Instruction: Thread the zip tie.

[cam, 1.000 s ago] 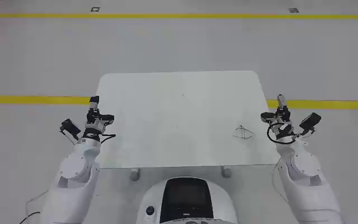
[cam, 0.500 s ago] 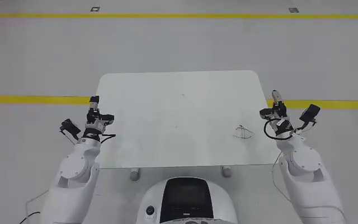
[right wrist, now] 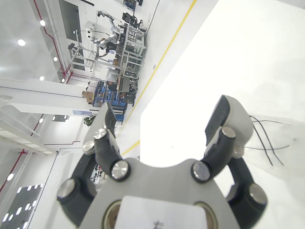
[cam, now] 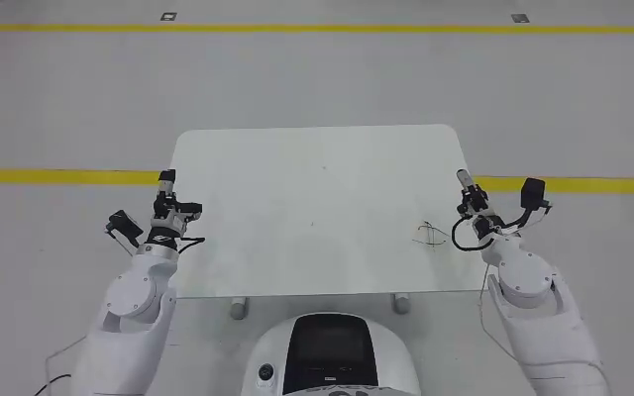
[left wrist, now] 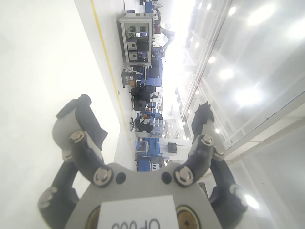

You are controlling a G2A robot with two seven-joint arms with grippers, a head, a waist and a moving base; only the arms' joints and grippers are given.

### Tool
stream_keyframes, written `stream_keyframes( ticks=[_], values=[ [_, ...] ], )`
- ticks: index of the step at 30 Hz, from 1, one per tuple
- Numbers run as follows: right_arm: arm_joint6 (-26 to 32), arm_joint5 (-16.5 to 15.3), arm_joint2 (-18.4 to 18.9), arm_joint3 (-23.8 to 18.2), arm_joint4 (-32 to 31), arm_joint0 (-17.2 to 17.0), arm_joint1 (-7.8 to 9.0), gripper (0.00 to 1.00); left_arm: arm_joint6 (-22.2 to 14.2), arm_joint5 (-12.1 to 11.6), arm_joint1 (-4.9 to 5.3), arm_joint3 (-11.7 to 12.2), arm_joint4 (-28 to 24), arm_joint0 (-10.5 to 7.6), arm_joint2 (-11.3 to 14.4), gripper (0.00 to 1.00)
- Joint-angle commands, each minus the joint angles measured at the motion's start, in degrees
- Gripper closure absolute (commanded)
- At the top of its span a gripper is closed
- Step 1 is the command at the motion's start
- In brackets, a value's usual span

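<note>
A thin black zip tie (cam: 430, 234) lies in a loose tangle on the white table (cam: 317, 208), near its right edge toward the front. Its strands (right wrist: 266, 137) show past one finger in the right wrist view. My right gripper (cam: 464, 182) hangs over the table's right edge, a little right of the zip tie and apart from it, open with nothing between its fingers (right wrist: 219, 117). My left gripper (cam: 166, 180) stays at the table's left edge, far from the zip tie, open and empty (left wrist: 145, 106).
The table has rounded corners and bare white surface across its middle and back. A yellow floor line (cam: 79, 176) runs behind both arms at the table's sides. Grey floor surrounds the table.
My right gripper has moved left, from beyond the table's right edge to over that edge, closer to the zip tie. The left arm and the zip tie have not moved.
</note>
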Motion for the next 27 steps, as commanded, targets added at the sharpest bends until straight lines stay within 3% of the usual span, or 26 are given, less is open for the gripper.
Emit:
stream_keyframes(
  ticks=[1, 7, 13, 15, 23, 27],
  values=[
    [1.7, 0.2, 0.0, -0.8, -4.6, 0.8, 0.36, 0.00, 0.0, 0.0, 0.00, 0.0, 0.0, 0.00, 0.0, 0.00],
    [14.4, 2.9, -0.4, -0.2, -15.3, 6.0, 1.52, 0.00, 0.0, 0.0, 0.00, 0.0, 0.0, 0.00, 0.0, 0.00],
    [27.5, 4.0, -2.9, 4.3, -26.1, 12.7, 2.56, 0.00, 0.0, 0.0, 0.00, 0.0, 0.0, 0.00, 0.0, 0.00],
    [25.2, 5.1, -2.9, 4.8, -28.5, 13.7, 2.55, 0.00, 0.0, 0.0, 0.00, 0.0, 0.0, 0.00, 0.0, 0.00],
    [25.2, 5.1, -2.9, 4.8, -28.5, 13.7, 2.55, 0.00, 0.0, 0.0, 0.00, 0.0, 0.0, 0.00, 0.0, 0.00],
    [27.0, 3.5, -3.7, 4.8, -31.0, 13.0, 2.75, 0.00, 0.0, 0.0, 0.00, 0.0, 0.0, 0.00, 0.0, 0.00]
  ],
)
